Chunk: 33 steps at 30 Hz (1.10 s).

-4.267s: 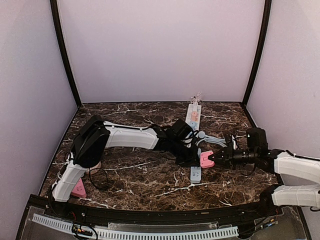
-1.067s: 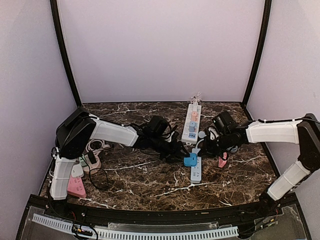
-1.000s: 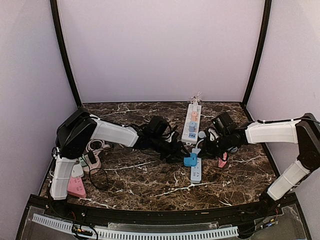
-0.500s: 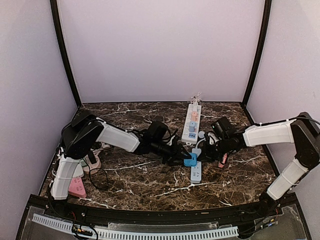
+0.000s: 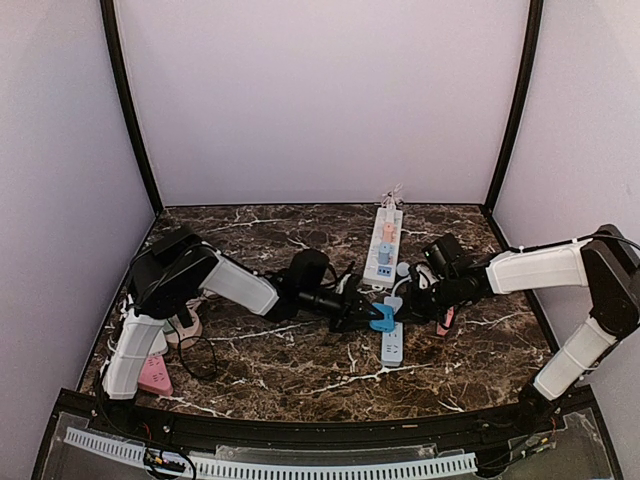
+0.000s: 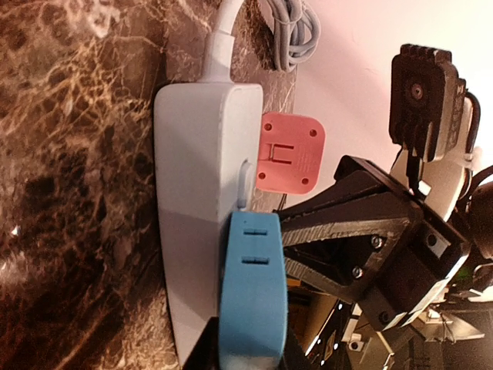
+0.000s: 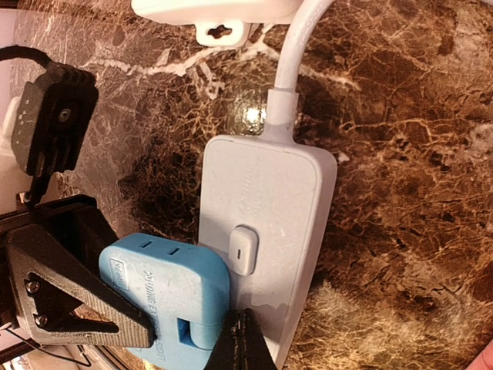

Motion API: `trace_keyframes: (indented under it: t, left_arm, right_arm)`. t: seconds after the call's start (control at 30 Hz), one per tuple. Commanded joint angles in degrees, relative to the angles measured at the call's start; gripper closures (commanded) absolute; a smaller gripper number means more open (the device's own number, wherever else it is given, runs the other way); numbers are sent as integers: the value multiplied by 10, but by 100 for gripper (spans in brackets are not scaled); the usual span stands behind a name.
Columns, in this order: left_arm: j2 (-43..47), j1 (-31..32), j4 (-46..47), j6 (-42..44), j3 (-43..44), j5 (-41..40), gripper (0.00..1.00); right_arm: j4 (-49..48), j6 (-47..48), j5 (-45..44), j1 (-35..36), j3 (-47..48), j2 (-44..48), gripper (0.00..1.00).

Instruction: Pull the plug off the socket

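- Across the booth floor: a dark marble table, with walls on three sides.
- Left arm: reaches low from the left edge to the table's middle.
- Right arm: reaches in from the right edge, so the two wrists face each other over the same spot.
- White power strip: lies toward the back wall, running front to back, with small pink and blue plugs seated in it.
- Grey power strip: lies just in front of the white one and is the socket in question. Its cord leaves from the far end, and a rocker switch shows on its top face in the right wrist view.
- Left gripper: its fingers are clamped on the blue plug from either side.
- Right gripper: its fingers look pressed together into one point. That point comes down at the strip's edge, just beside the blue plug.
- Blue plug: sits at the far end of the grey strip, on edge against its top face, tilted to the left. Whether its pins are still in the holes cannot be told.
- Pink plug: lies loose on the marble just right of the grey strip, below the right wrist.
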<state>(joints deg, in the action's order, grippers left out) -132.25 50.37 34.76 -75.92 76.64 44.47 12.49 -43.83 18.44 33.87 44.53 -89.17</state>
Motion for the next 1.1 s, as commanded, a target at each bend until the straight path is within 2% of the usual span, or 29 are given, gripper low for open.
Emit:
trace_keyframes:
  t: [0.0,0.07,0.13,0.37,0.53,0.73,1.07]
  left_arm:
    - [-2,1,67,-33,-16,10,89]
    - [-2,2,83,-38,-20,11,97]
    - [-3,1,102,-44,-24,11,100]
    - [-8,2,226,-81,-38,9,100]
    - [-8,2,256,-80,-31,18,100]
    - [-2,2,240,-54,-20,36,100]
    - [33,6,101,78,10,51,100]
  right_arm:
    - [16,-3,-13,7,-18,-21,100]
    - [22,-1,-20,8,-20,-21,100]
    - [27,2,-26,8,-22,-22,100]
    - [35,3,-39,20,-18,-41,100]
    - [30,2,-40,24,-22,-60,100]
    - [25,2,-39,25,-25,-71,100]
    - [20,6,-32,26,-24,-91,100]
